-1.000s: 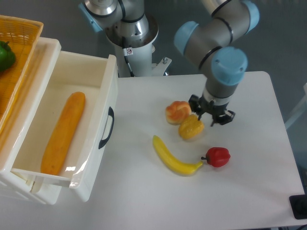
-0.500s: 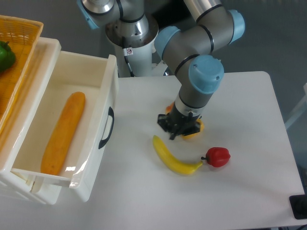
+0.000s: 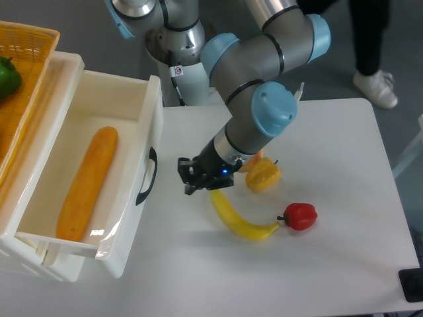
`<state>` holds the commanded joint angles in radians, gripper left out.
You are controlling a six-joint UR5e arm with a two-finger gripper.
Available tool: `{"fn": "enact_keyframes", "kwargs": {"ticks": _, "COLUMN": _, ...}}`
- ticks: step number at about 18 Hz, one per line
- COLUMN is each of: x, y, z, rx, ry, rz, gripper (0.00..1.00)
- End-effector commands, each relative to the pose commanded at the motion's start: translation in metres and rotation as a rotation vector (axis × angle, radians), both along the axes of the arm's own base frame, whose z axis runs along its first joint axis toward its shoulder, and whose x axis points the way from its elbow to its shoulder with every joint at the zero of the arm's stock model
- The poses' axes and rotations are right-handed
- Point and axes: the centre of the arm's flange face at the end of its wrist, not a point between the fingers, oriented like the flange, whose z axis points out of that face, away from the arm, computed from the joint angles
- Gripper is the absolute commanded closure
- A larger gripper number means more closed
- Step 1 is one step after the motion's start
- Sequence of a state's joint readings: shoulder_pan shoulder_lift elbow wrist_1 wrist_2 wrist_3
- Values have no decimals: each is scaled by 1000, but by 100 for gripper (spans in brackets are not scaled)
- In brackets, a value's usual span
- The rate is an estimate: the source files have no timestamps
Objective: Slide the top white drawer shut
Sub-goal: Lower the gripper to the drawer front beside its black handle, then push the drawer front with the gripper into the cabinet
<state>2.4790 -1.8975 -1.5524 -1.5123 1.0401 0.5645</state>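
The top white drawer (image 3: 153,125) stands pulled out at the left, with its black curved handle (image 3: 147,177) facing the table. A long orange vegetable (image 3: 88,181) lies inside it. My gripper (image 3: 184,177) hangs well above the table just right of the handle, a short gap away and pointing at the drawer front. The dark fingers blend into one block, so their spacing does not show. Nothing is seen held in it.
A banana (image 3: 238,218), a red pepper (image 3: 301,215), a yellow pepper (image 3: 264,176) and a partly hidden bread roll (image 3: 255,158) lie to the right of the gripper. An orange wicker basket (image 3: 30,39) with a green pepper (image 3: 6,76) sits above the drawer. A person's legs (image 3: 370,46) stand at the back right.
The arm has swung left across the table, from over the yellow pepper and bread roll to just beside the drawer handle. The drawer has not moved.
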Motion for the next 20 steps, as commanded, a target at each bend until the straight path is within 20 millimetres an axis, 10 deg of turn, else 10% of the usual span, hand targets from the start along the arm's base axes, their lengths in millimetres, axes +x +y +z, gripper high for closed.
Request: {"fn": "enact_keyframes", "kwargs": {"ticks": 20, "x": 68, "y": 30, "z": 29, "rx": 10, "ry": -74, "rz": -31, "gripper": 100}}
